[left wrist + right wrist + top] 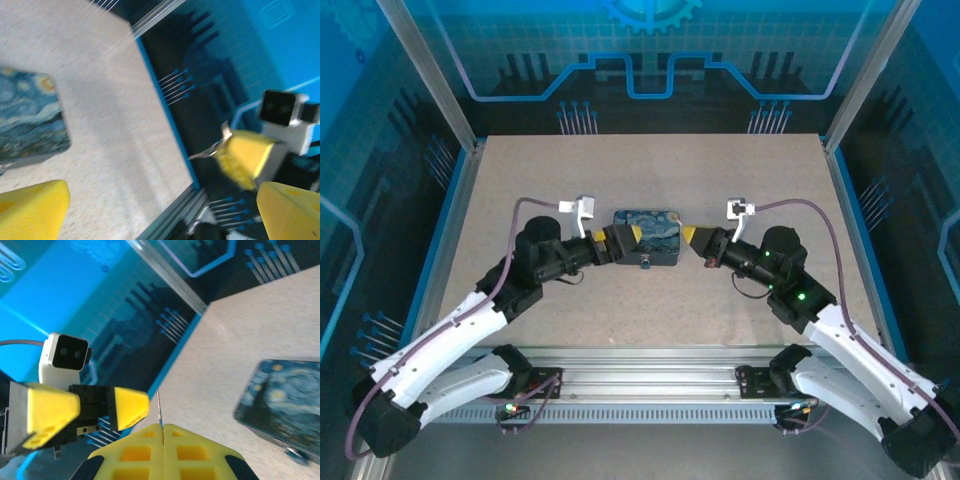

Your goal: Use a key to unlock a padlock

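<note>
Nearest us, the padlock (646,264) sits just short of both pincer tips, against the box (645,232). Our right pincer (162,429) pinches the key (159,410). Across the box, our left pincer (162,200) stands spread.

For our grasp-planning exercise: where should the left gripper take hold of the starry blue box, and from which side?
Its left end, coming from the left: the box lies flat with that short end facing the open left gripper. Its straight far and near walls probably suit the fingers.
</note>
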You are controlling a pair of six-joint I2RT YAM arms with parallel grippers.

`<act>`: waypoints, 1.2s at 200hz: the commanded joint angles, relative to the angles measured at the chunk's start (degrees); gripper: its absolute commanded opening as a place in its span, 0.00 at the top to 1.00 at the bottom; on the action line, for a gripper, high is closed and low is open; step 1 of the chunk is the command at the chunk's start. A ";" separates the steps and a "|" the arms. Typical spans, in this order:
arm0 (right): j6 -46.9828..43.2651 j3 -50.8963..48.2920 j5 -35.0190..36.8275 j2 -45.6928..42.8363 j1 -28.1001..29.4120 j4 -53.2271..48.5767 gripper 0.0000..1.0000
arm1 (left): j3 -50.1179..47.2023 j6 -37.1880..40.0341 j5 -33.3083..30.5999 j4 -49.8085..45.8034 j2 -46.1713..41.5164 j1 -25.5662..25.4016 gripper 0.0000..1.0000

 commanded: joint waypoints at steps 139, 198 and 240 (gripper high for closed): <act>-14.60 5.88 17.90 17.29 -4.26 -18.02 1.00 | -19.47 10.54 -14.03 36.30 19.69 -3.48 0.01; -15.95 8.06 19.11 22.81 -4.43 -17.82 1.00 | -16.45 12.58 -15.07 40.25 27.25 -0.70 0.01; -17.26 11.50 20.55 27.75 -4.69 -18.53 1.00 | -16.52 12.83 -11.95 40.70 27.58 0.96 0.01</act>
